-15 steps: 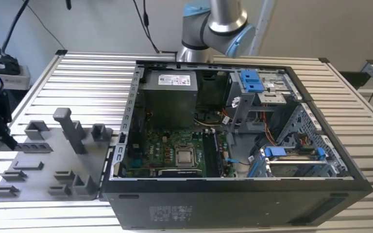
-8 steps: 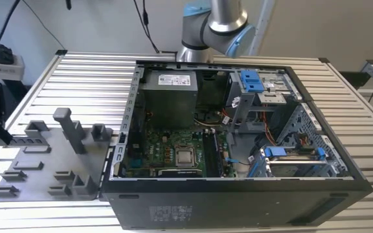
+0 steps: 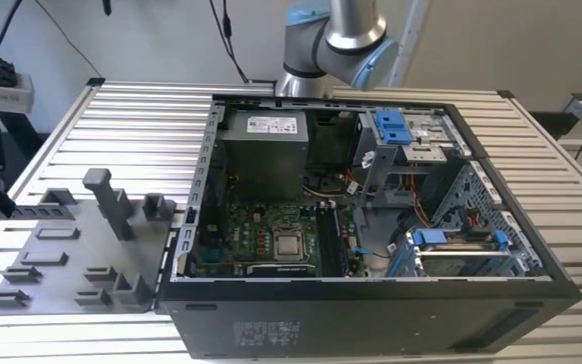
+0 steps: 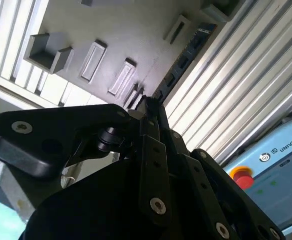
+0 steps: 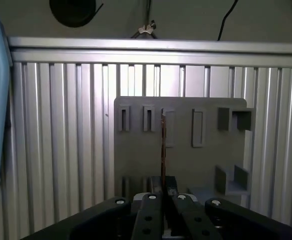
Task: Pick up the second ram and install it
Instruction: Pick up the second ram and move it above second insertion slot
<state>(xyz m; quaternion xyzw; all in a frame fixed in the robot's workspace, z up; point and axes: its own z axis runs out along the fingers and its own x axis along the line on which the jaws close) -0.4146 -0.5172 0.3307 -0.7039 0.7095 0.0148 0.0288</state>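
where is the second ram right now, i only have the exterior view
observer: in the first wrist view the second ram stands edge-on between the fingertips of the gripper, which is shut on it.
operator: what's behind it
observer: the grey fixture tray with its slots; in both wrist views the ram sticks out from the fingertips over that tray.
operator: anything else close by
observer: the second wrist view shows a light blue control box with a red button, off to one side of the tray across the slatted table.
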